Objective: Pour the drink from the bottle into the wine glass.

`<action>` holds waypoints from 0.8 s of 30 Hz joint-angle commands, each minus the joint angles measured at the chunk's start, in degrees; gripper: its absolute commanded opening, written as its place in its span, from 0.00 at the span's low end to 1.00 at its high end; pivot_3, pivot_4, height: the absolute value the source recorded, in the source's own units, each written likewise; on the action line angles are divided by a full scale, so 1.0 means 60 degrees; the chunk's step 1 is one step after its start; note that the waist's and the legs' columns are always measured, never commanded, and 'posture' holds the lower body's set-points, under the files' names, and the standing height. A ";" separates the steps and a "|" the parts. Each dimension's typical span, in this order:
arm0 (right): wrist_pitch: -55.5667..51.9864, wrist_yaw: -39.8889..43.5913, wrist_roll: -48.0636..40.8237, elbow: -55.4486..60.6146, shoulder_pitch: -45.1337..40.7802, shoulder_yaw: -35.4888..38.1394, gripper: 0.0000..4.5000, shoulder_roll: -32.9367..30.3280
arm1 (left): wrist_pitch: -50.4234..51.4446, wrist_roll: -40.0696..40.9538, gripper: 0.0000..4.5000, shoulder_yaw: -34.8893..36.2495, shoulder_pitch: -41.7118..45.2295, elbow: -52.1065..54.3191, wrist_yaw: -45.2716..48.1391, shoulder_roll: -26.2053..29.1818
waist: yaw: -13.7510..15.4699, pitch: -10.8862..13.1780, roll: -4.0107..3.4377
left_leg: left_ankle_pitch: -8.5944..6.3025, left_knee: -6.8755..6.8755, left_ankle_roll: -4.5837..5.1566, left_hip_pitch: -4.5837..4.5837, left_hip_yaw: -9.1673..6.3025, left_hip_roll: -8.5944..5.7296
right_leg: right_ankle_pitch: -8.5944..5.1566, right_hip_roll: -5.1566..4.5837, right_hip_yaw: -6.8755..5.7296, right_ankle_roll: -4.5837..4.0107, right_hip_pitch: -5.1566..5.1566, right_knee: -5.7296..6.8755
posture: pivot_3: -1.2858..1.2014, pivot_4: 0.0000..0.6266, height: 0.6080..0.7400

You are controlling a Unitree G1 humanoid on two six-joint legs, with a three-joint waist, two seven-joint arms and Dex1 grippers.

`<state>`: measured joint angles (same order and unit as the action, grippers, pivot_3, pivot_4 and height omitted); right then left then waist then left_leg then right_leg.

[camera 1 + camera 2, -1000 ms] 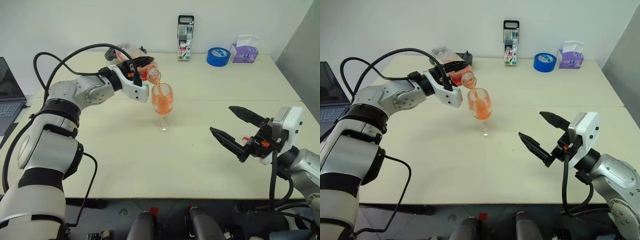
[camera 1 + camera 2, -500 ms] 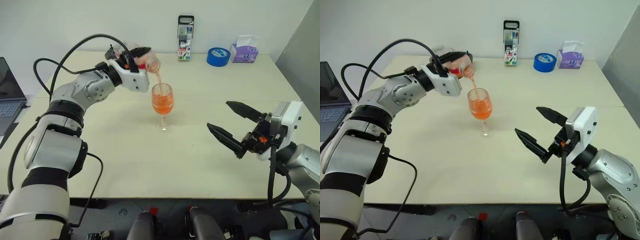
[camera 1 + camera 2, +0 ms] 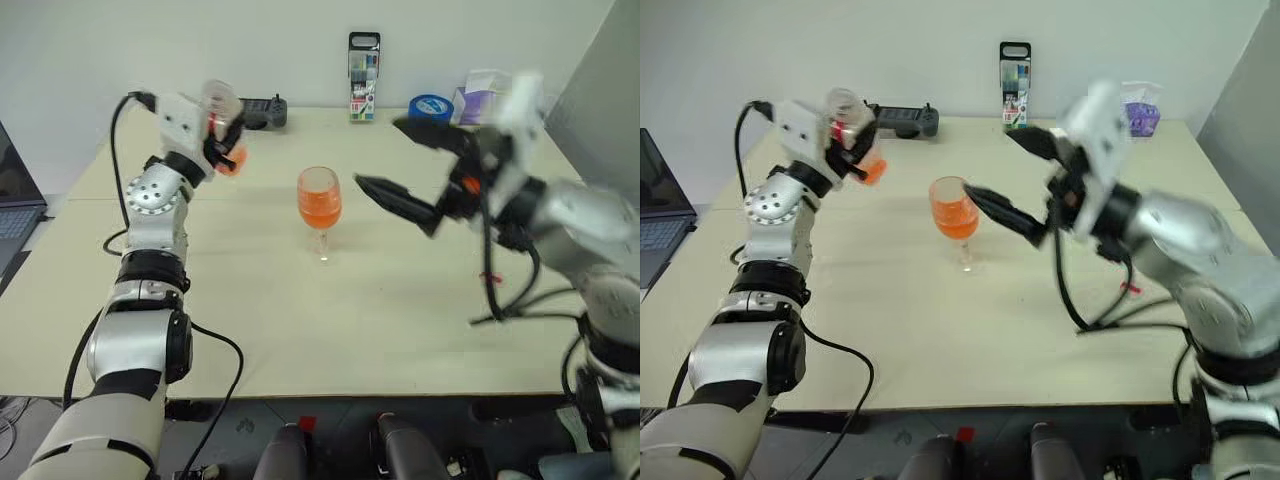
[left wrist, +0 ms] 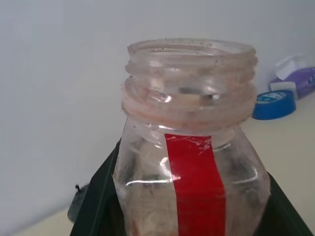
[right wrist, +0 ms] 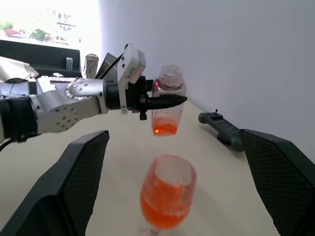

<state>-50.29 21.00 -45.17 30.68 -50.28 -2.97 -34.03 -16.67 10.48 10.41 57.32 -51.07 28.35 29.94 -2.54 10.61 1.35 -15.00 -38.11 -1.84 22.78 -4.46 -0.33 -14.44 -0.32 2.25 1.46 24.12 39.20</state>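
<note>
The wine glass [image 3: 320,203] stands on the table's middle, its bowl about half full of the orange-red drink [image 3: 320,213]. To its left my left gripper [image 3: 224,138] is raised and shut on the bottle [image 3: 220,110]. The bottle is upright, its neck is open, and a little drink lies at its bottom [image 5: 165,129]. The left wrist view shows the bottle's uncapped mouth [image 4: 191,73] and a red strip. My right gripper [image 3: 378,155] hangs open in the air just right of the glass, with nothing between its fingers [image 5: 74,187]. The glass [image 5: 167,196] stands ahead of them.
Along the table's far edge lie a black controller [image 3: 262,110], an upright marker pack [image 3: 363,75], a blue tape roll [image 3: 432,105] and a purple tissue box [image 3: 475,95]. A laptop [image 3: 10,200] sits at the far left.
My left gripper has turned the bottle from tipped over the glass to upright and carried it left; the stream has stopped. My right gripper, still open, has risen and swung left toward the glass.
</note>
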 commanded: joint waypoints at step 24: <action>-0.0945 0.0651 0.2252 -0.2175 -0.1372 -0.1775 1.00 0.2644 | 0.2411 0.0884 0.59 0.1440 -0.2301 0.1453 -0.0934 0.0164 | 0.0121 -0.0012 0.0021 | 0.0001 -0.0003 -0.0003 0.0023 -0.0015 -0.0027 | 0.0003 -0.0065 -0.0009 -0.0004 0.0021 -0.0010 | 0.52 0.24 1.00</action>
<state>-55.95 24.33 -32.01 15.08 -57.09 -14.96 -18.22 -0.65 15.92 18.26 43.21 -43.09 23.07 30.12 -1.81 10.54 1.47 -14.99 -38.13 -1.86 22.91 -4.55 -0.49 -14.42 -0.71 2.21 1.44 24.24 39.14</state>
